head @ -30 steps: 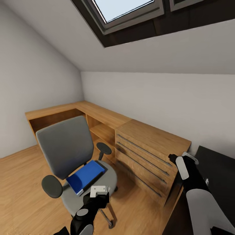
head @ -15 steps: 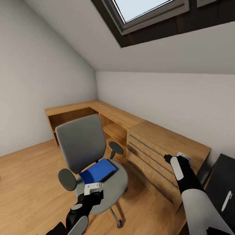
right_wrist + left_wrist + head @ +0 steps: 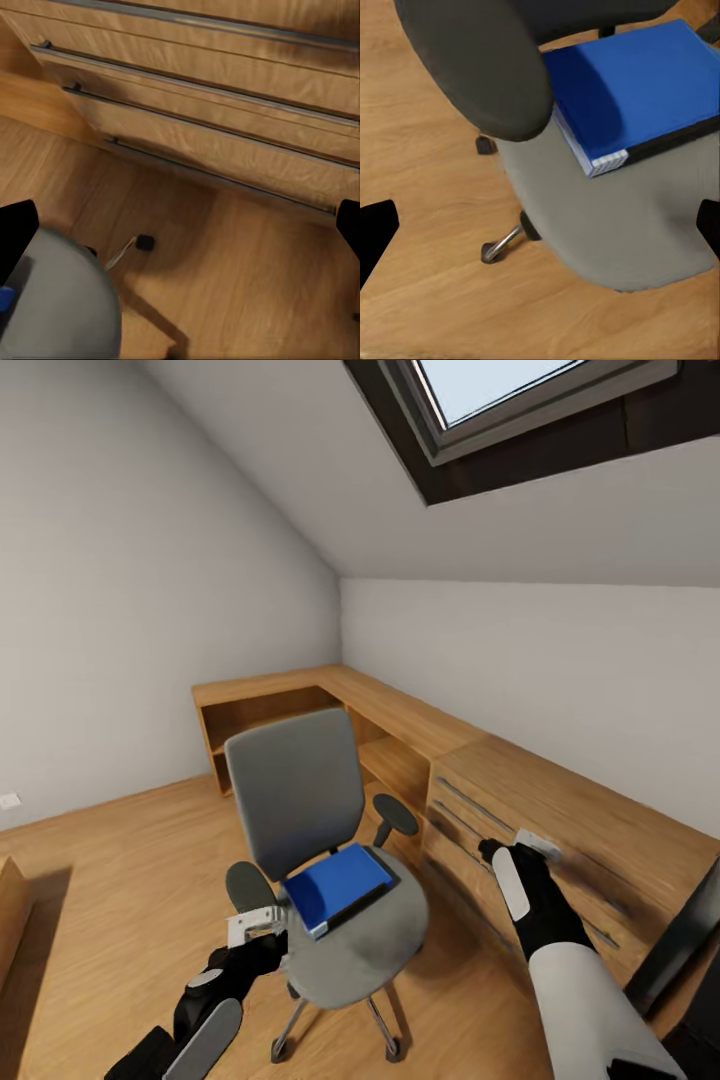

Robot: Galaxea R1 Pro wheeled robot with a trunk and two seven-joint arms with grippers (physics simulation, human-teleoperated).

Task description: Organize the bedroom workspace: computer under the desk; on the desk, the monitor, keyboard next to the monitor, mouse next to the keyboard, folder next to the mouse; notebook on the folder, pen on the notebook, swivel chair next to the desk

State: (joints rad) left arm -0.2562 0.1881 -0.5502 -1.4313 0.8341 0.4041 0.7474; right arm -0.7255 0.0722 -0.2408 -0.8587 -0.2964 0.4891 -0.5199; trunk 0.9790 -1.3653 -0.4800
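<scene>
Blue and thick, the folder (image 3: 338, 882) lies flat on the chair (image 3: 330, 860) seat, near the back, one corner pointing toward the seat's front edge; in the left wrist view its white page edges (image 3: 598, 161) show at that corner. The left claw (image 3: 252, 927) hovers just beside the near armrest (image 3: 250, 887), its fingers spread wide with nothing between them. The right claw (image 3: 523, 847) hangs in front of the oak drawers (image 3: 560, 830), well apart from the chair, also spread and empty.

The step in hand looks to be turning left, with the left claw drawing away from the folder. To reach the folder well, the left arm should clear the armrest, which sits between claw and folder, by coming in over the seat's front edge instead of across the pad. A pinch on the protruding corner or the open page side would likely give the firmest hold; the folder is thick, so the fingers must stay wide until they straddle it. The chair rolls on casters, so any push could shove it away.
</scene>
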